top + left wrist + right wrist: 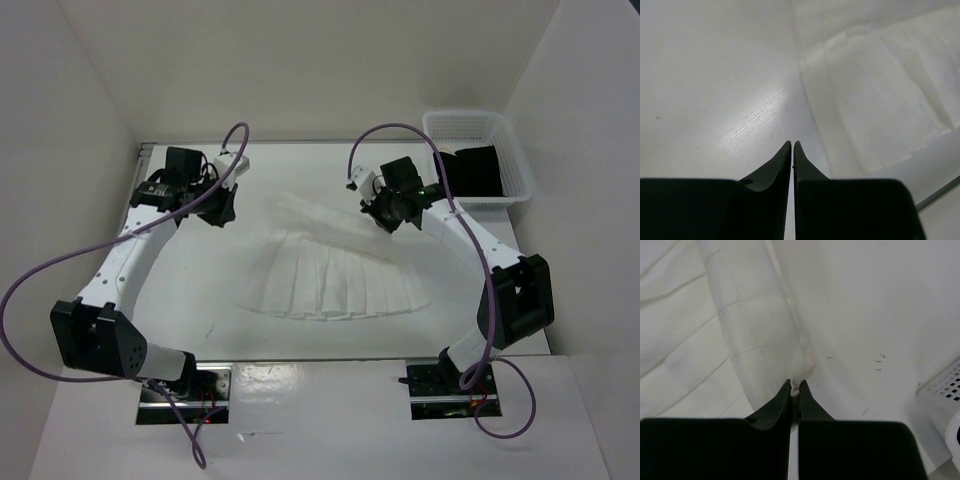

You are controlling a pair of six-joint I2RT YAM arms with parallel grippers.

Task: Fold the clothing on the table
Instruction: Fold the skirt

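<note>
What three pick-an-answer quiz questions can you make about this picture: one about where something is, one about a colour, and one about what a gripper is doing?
1. Where is the basket?
A. At the far right corner of the table
B. At the near left corner
C. In the middle

2. What colour is the cloth in the basket?
A. Red
B. Black
C. Yellow

3. What is the right gripper doing?
A. Standing wide open
B. Shut on the edge of the skirt
C. Holding the basket

Answers:
1. A, the top view shows it at the far right.
2. B, it looks black against the white basket.
3. B, the wrist view shows white fabric pinched between the closed tips.
</note>
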